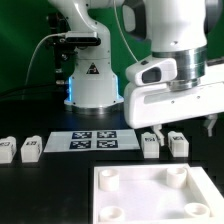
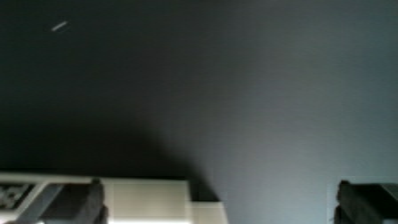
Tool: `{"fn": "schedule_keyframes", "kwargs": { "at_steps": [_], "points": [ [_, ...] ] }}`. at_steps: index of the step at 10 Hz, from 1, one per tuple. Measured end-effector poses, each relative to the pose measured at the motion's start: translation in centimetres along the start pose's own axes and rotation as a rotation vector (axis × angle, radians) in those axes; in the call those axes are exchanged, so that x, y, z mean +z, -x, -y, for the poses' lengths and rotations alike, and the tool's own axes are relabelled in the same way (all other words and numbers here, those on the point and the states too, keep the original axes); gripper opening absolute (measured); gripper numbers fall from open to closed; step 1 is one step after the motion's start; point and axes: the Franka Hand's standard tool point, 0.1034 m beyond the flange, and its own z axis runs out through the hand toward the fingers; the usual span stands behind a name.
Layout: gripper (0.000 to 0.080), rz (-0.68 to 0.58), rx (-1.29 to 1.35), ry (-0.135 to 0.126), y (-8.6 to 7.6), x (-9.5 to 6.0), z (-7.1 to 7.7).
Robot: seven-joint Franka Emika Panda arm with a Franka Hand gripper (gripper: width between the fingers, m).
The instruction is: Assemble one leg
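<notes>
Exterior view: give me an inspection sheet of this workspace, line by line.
Surface: black table; the marker board lies flat near its middle.
Job's things: four legs, two at the exterior view's left and two at its right; white plate in front, no leg in its sockets.
Clutter: nothing seen.
Grippers: gripper open, holding nothing, above the right two legs.
Cables: light grey cable arcing behind the robot base.
Surroundings: green backdrop.
</notes>
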Motion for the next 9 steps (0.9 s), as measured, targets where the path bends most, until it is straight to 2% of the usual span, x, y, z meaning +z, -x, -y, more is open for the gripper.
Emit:
{"fn": "schedule_keyframes", "kwargs": {
  "at_steps": [1, 3, 4, 7, 8, 9],
  "points": [
    [0.0649, 0.014, 0.060, 0.005, 0.9, 0.3, 1.4],
    [0.0649, 0.047, -0.004, 0.011, 0.4, 0.2, 0.5],
    [0.0649, 0.103, -0.019, 0.023, 1.0, 0.3, 0.3],
    [0.0649, 0.415, 0.021, 0.047, 2.5, 0.8, 0.0],
    [0.0649, 0.465, 0.023, 0.050, 2.6, 1.0, 0.0],
    [0.0649, 0.605, 0.031, 0.067, 3.8, 0.9, -0.2]
  ]
}}
